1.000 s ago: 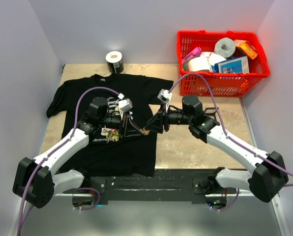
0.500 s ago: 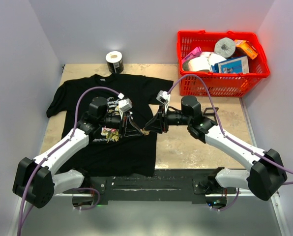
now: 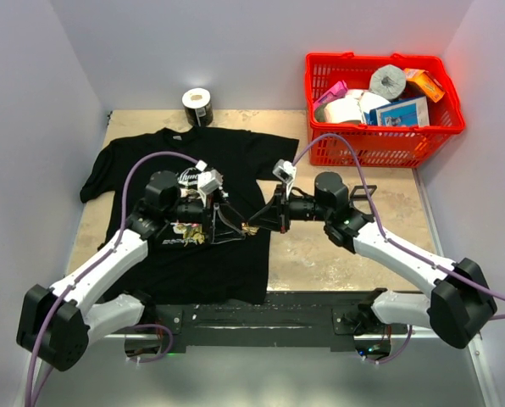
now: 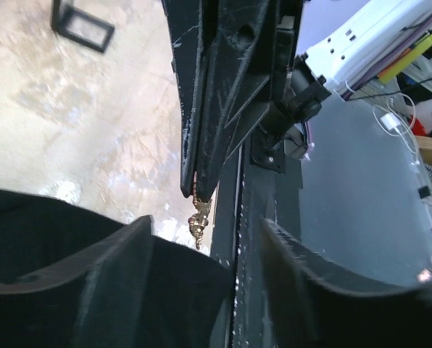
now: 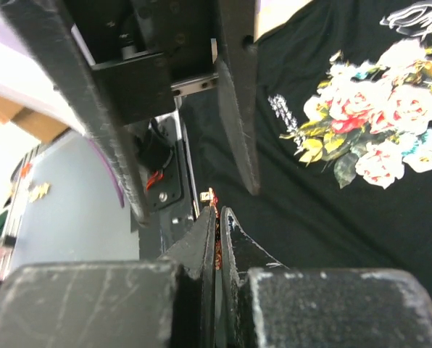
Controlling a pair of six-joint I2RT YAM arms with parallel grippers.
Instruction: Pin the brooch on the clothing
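Right gripper (image 5: 216,214): jaws pressed together, pinching the brooch (image 4: 198,214) at the fingertips.
Brooch: a small reddish, gold-glinting piece sticking out past the right fingertips and lying between the two arms' tips.
Left gripper (image 4: 207,230): jaws spread apart and holding nothing; its fingers stand on either side of the right gripper's tips, just beside the brooch.
Brooch's place: in the overhead view it is over the right part of the black T-shirt (image 3: 210,263), near the edge; contact with the cloth cannot be told.
T-shirt: spread flat on the marbled table (image 3: 337,254), with the printed roses (image 5: 368,109) under the left arm.
Far left: a roll of tape (image 3: 197,105) beyond the collar.
Far right: a red basket (image 3: 371,146) full of assorted items.
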